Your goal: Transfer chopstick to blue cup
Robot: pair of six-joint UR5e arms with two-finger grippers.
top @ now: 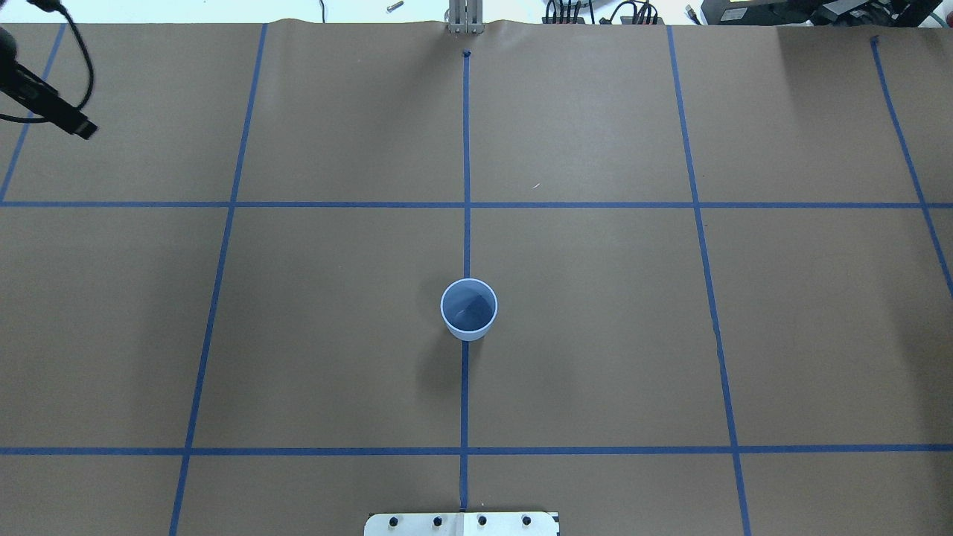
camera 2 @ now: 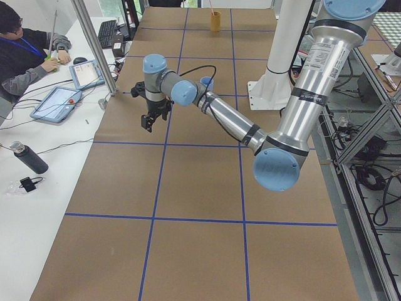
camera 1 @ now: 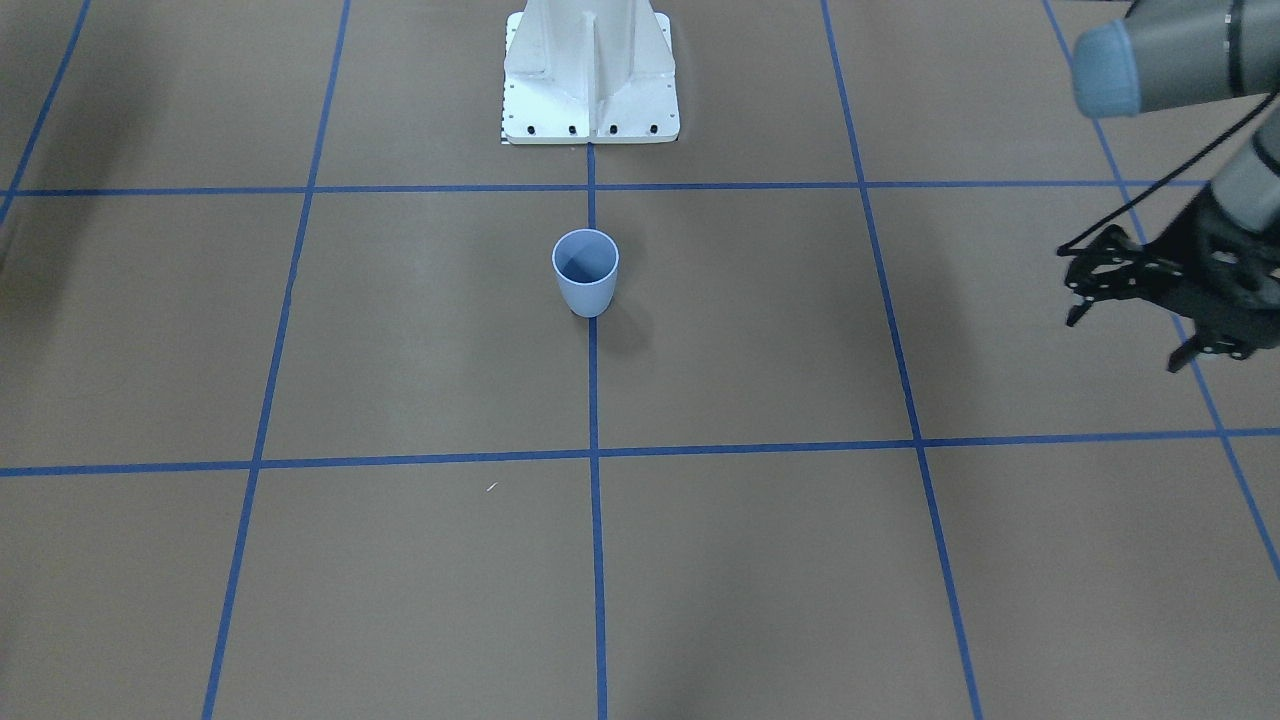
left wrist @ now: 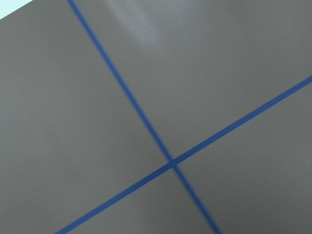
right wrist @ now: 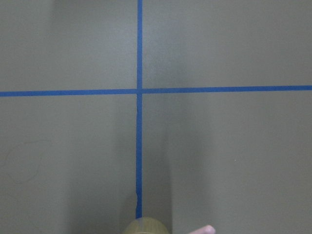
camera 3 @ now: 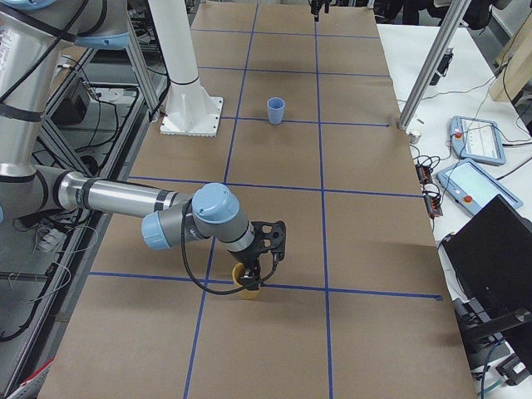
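Observation:
The blue cup (camera 1: 586, 270) stands upright and empty at the table's middle, on the centre tape line; it also shows in the overhead view (top: 468, 309). The pale pink chopstick (camera 2: 211, 9) stands in a yellow cup (camera 2: 215, 22) at the table's far right end; its rounded tip (right wrist: 204, 229) shows in the right wrist view. My right gripper (camera 3: 259, 249) hangs just above that yellow cup (camera 3: 248, 281); it is open. My left gripper (camera 1: 1125, 340) is open and empty, held above the table far to the cup's left.
The white robot base (camera 1: 590, 80) stands just behind the blue cup. An operator (camera 2: 25, 50) sits at a side table with tablets (camera 2: 59, 100) and a bottle (camera 2: 28, 158). Blue tape lines grid the brown table.

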